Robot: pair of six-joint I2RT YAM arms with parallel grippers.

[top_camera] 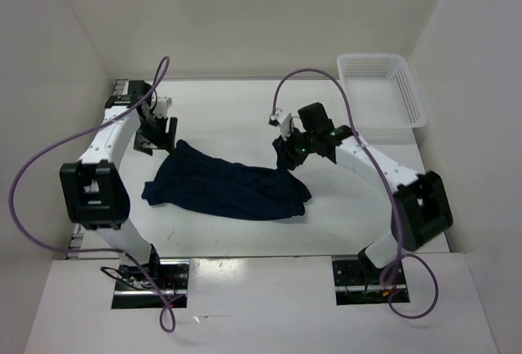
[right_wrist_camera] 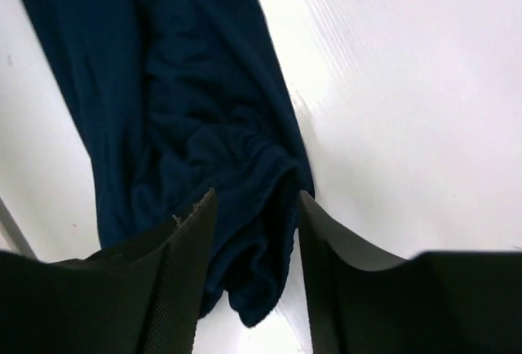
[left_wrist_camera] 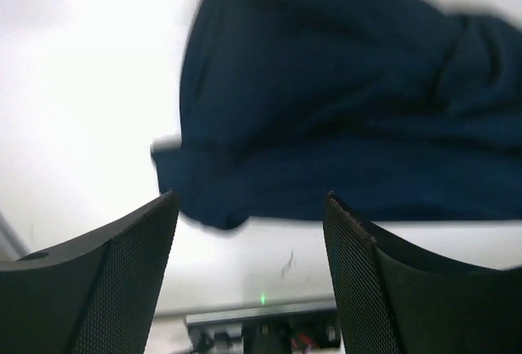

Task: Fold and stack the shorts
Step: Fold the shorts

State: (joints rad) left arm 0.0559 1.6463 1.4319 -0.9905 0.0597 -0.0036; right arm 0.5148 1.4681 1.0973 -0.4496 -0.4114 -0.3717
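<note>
Hovering at opposite ends of the shorts [top_camera: 232, 187], the right hand is closing and the left hand [left_wrist_camera: 249, 207] is gaping, grasping nothing.

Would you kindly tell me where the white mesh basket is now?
In the top view, the white mesh basket sits at the far right corner of the table, beyond the right gripper, apart from the navy shorts.

1. Top view: bright, even overhead light; shadows soft and faint.
2. Ahead of the left gripper [left_wrist_camera: 249, 199]: table [left_wrist_camera: 81, 85] overexposed, shorts [left_wrist_camera: 342, 126] blurred at the edges.
3. Right of the right gripper [right_wrist_camera: 254, 195]: white glare on the table.
</note>
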